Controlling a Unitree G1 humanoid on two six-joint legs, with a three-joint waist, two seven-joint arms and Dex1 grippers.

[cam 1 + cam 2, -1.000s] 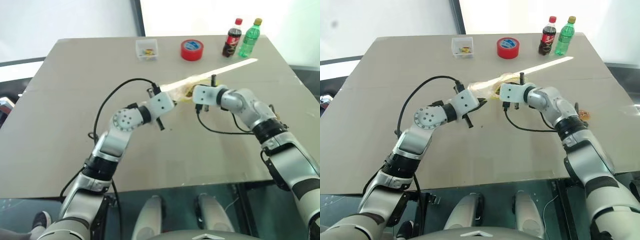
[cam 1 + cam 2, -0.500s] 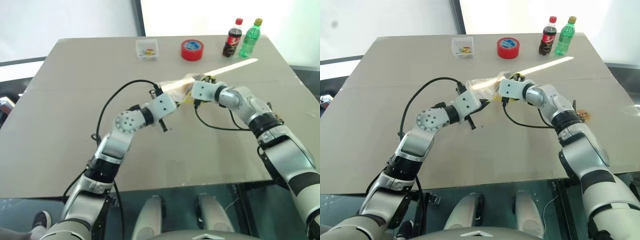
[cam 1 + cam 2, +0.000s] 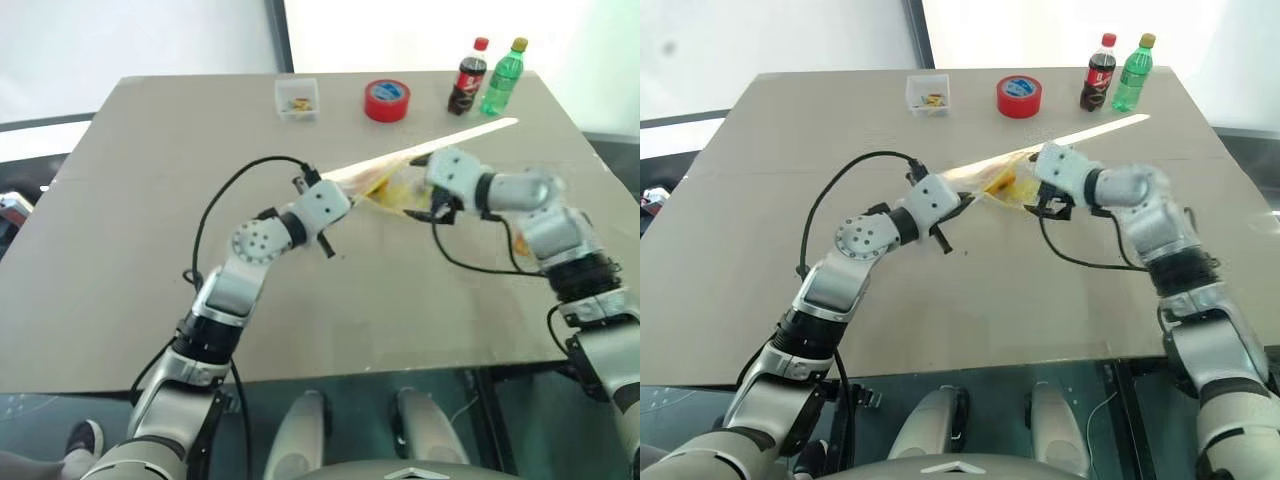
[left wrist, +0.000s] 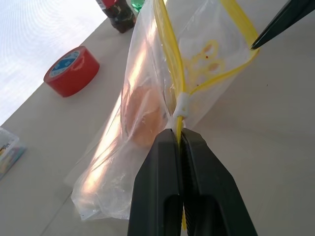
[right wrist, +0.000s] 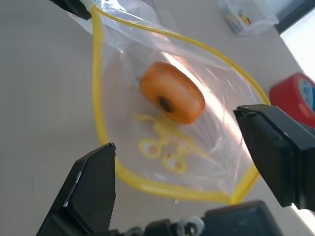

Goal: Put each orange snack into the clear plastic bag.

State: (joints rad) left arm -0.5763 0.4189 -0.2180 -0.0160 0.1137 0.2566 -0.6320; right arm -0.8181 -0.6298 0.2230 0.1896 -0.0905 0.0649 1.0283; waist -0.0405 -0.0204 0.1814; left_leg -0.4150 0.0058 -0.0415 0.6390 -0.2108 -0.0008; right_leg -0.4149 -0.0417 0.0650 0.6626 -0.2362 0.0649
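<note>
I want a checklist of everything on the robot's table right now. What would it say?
Surface: tan table, sunlit streak.
Job's things: one orange snack inside the clear plastic bag, mouth open.
Clutter: red tape roll, small clear box, cola bottle, green bottle at the far edge.
Hands: left hand shut on the bag's yellow strip; right hand open.
Cables: black cables looping off both wrists.
Surroundings: pale wall, dark post.

Grey-brown table point(image 3: 120, 250) with a bright sunlight streak point(image 3: 470, 132), white wall point(image 3: 130, 40) and dark post point(image 3: 277, 35) behind
</note>
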